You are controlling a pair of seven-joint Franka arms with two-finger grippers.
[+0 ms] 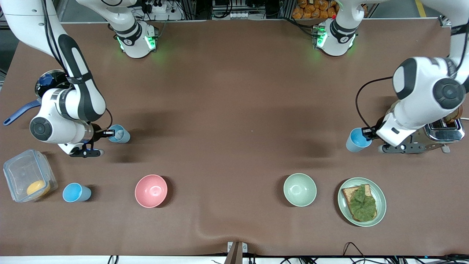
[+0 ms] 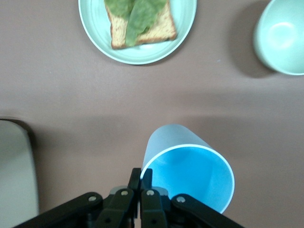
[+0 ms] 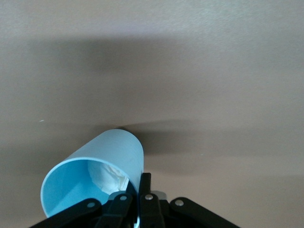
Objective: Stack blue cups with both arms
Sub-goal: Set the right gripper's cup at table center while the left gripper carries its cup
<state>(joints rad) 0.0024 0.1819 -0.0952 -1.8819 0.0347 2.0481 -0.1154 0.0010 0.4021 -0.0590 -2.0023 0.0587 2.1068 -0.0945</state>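
My right gripper (image 1: 110,133) is shut on the rim of a pale blue cup (image 1: 119,134) with something whitish inside, and holds it tilted above the table at the right arm's end. In the right wrist view the gripper (image 3: 142,179) pinches this cup's (image 3: 95,166) wall. My left gripper (image 1: 367,136) is shut on the rim of a bright sky-blue cup (image 1: 357,140) and holds it tilted above the table at the left arm's end. In the left wrist view the gripper (image 2: 142,174) pinches that cup's (image 2: 190,173) rim.
A third blue cup (image 1: 76,192) stands beside a clear lidded box (image 1: 27,176). A pink bowl (image 1: 151,190), a pale-green bowl (image 1: 299,189) and a plate (image 1: 381,203) with toast sit nearer the front camera. A toaster (image 1: 444,131) is under the left arm; a pot (image 1: 47,81) is under the right arm.
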